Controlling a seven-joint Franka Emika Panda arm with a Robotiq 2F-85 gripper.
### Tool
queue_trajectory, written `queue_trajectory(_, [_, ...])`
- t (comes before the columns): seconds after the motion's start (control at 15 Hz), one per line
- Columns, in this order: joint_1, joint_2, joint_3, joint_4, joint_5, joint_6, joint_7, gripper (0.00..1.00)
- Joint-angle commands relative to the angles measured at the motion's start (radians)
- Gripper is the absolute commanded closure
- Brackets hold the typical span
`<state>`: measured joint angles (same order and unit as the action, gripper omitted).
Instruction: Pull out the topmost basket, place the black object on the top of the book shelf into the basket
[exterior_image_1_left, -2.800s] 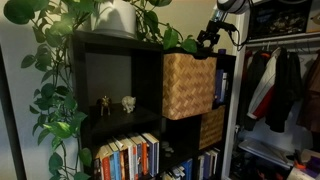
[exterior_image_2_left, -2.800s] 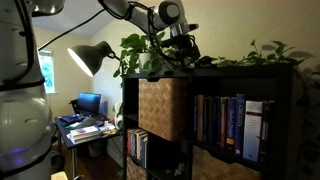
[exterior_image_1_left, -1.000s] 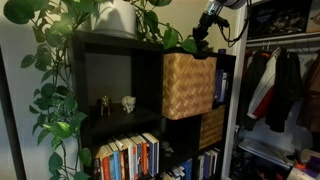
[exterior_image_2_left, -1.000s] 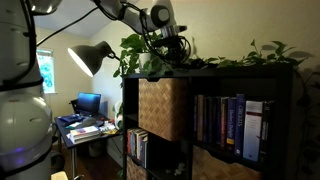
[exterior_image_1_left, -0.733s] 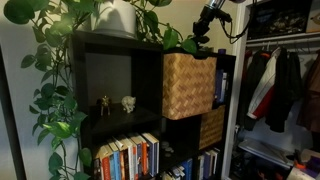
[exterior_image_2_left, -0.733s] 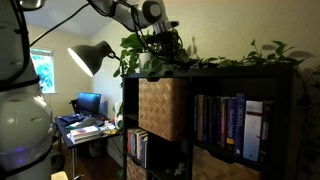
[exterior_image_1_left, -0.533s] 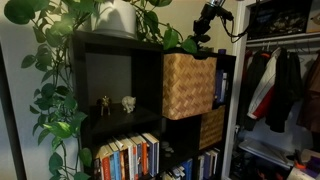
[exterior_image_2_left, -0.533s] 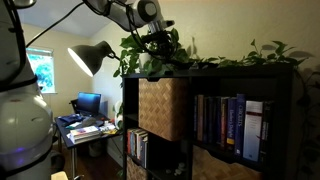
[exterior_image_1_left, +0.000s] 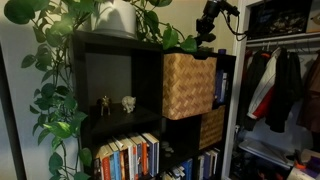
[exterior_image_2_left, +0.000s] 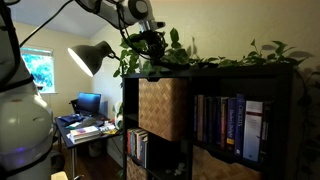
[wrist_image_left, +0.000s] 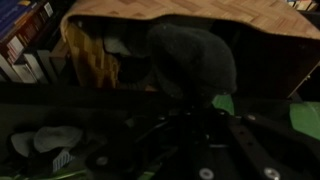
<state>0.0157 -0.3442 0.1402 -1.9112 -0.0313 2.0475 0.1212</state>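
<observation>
Hovering over the top edge of the book shelf (exterior_image_1_left: 115, 70), the pincer (exterior_image_1_left: 205, 37) sits just above the topmost basket (exterior_image_1_left: 188, 85). Jaws are drawn together. In the wrist view a black object (wrist_image_left: 190, 58) fills the space ahead of the fingers, so the grip appears to be on it. Object: dark grey-black, rounded, matt, soft-looking outline. Material cannot be told; the view is dim and blurred.

Basket: cube-shaped, tan-brown wicker, checkered weave on the face. It stands in the upper compartment and juts forward of the shelf front in both exterior views. In the wrist view its woven rim shows as a tan band along the top, with the dark interior below.

Shelf: tall, black, flat wooden boards forming square compartments. The compartment beside the basket holds two small figurines (exterior_image_1_left: 116, 103), one dark and one pale. Rows of upright books (exterior_image_1_left: 128, 158) fill the compartment beneath. A second wicker basket (exterior_image_1_left: 211, 128), darker-looking, sits lower down.

On top of the shelf, a white pot (exterior_image_1_left: 117, 17) carries a trailing plant (exterior_image_1_left: 55, 95) with broad heart-shaped leaves that hang down the side. A black cone-shaded lamp (exterior_image_2_left: 95, 57) stands beyond the shelf in an exterior view.
</observation>
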Motion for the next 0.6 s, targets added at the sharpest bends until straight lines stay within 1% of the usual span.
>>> queue_trajectory(0.0, [0.012,-0.027,0.008,-0.016,-0.007,-0.091,0.071,0.92])
queue_trajectory(0.27, [0.008,0.010,-0.013,-0.023,0.018,-0.065,0.068,0.92])
queue_trajectory(0.33, [0.002,0.022,-0.019,-0.034,0.008,-0.024,0.069,0.92])
queue_trajectory(0.53, [-0.001,0.069,-0.040,-0.044,0.010,0.041,0.049,0.92])
